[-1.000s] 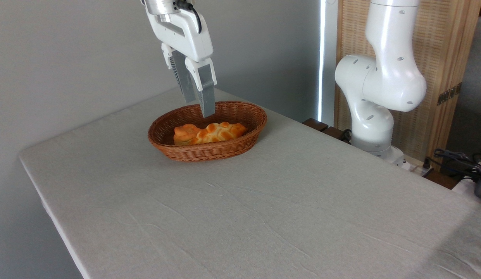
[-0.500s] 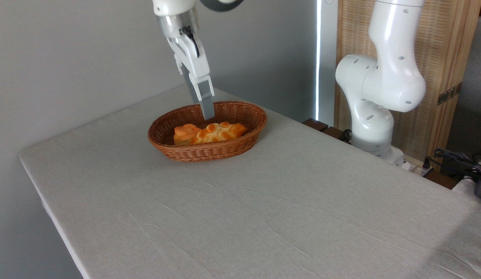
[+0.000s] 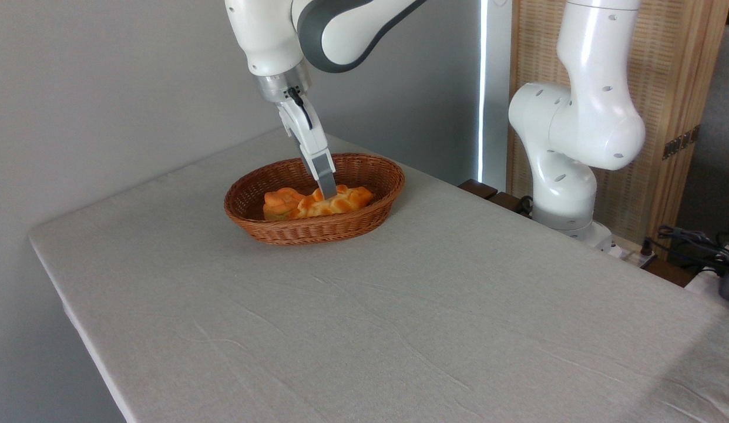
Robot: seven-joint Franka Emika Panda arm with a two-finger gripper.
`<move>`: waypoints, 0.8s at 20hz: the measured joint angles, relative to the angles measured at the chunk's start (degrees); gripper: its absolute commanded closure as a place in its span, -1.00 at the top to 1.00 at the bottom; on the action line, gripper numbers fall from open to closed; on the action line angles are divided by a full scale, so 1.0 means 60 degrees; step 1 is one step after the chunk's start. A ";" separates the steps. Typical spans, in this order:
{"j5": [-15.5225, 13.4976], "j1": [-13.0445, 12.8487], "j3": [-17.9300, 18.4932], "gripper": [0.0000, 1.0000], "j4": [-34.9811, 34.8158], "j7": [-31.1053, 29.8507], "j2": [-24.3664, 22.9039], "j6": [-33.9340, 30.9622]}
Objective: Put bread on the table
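gripper point(image 3: 327, 191) edge-on in upper centre of frame, tips down at the bread point(image 3: 335, 202), finger gap hidden | bread lies in wicker basket point(image 3: 270, 226) beside smaller bun point(image 3: 280, 202) | basket on table point(image 3: 399, 305), upper left of cloth

Braided bread point(image 3: 336, 202), golden-orange with paler creases between its lobes, lying lengthwise inside an oval wicker basket point(image 3: 282, 232); its tapered right end points toward the basket's far right wall. Table point(image 3: 434, 317), large and rectangular, draped in a wrinkled light grey-beige cloth, bearing the basket near its far left corner
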 measured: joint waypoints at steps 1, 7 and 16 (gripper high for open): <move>0.0000 0.0000 -0.0026 0.98 -0.0059 0.0000 0.0000 0.0062; 0.0286 0.0000 -0.0162 0.90 -0.0287 0.0000 0.0001 0.0206; 0.0754 0.0002 -0.0170 0.42 -0.0647 0.0000 0.0134 0.0786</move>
